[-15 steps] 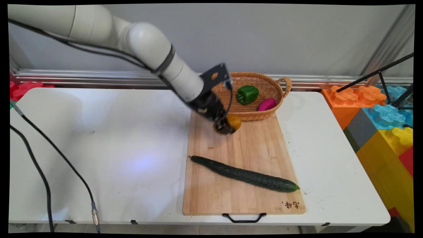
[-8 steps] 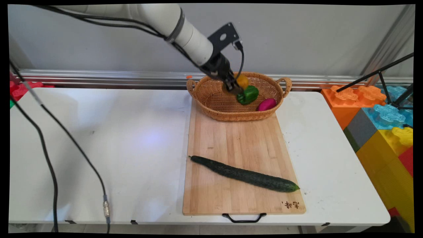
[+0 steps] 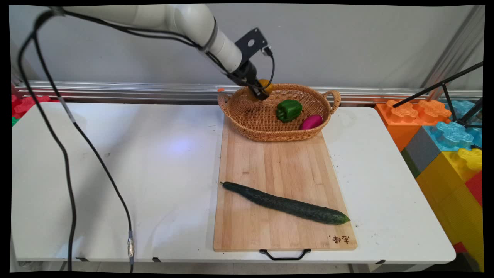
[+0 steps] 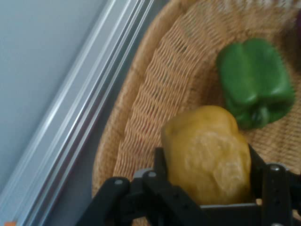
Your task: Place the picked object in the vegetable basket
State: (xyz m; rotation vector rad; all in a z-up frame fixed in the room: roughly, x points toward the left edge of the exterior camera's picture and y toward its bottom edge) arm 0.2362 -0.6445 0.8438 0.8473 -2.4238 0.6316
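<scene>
My gripper (image 3: 261, 89) hangs over the back rim of the wicker basket (image 3: 239, 116), shut on a yellow bell pepper (image 3: 265, 85). In the hand view the yellow pepper (image 4: 207, 153) sits between the two black fingers, with the basket's woven wall (image 4: 155, 99) behind it. A green bell pepper (image 3: 288, 110) (image 4: 256, 84) lies inside the basket, and a magenta vegetable (image 3: 311, 122) rests beside it toward the right end. The held pepper is above the basket floor, not touching it.
A wooden cutting board (image 3: 283, 162) lies in front of the basket with a long dark cucumber (image 3: 285, 203) across its near half. Big coloured toy blocks (image 3: 444, 135) stand off the table's right end. Black cables (image 3: 69, 154) hang at the left. An aluminium rail (image 3: 115, 90) runs along the wall.
The gripper carried the yellow pepper up from the cutting board's far end, over the basket, and now toward the basket's back rim, slightly left of where it was half a second ago.
</scene>
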